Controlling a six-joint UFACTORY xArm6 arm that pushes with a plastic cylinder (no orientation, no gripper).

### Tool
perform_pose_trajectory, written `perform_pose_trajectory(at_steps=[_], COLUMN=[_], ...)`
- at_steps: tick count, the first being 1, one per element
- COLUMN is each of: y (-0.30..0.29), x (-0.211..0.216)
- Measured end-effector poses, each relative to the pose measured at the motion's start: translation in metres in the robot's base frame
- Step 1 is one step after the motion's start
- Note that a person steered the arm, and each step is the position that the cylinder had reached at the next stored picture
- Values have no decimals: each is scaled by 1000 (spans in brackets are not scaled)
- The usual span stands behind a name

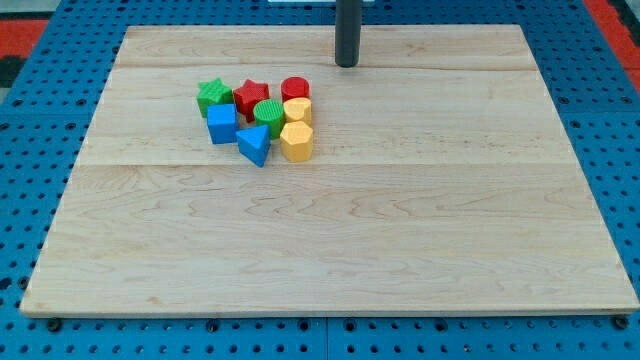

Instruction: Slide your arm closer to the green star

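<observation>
Near the view's top, my tip [347,64] rests on the wooden board [330,250], up and right of 8 clustered blocks. No claw exists, only the rod. At the cluster's upper left sits the green star [213,95], touching the red star [251,96] and the blue cube [221,124].

Single camera, high and tilted down, facing the whole wooden board [330,250] (edges in frame), moderately near
</observation>
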State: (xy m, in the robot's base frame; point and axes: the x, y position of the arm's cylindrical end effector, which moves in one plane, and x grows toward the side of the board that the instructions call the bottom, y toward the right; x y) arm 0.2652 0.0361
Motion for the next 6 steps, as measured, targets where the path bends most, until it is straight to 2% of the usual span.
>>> perform_pose_trajectory(at_steps=[2, 3, 5, 6], y=[6, -21, -141, -169], x=[0, 1, 12, 37])
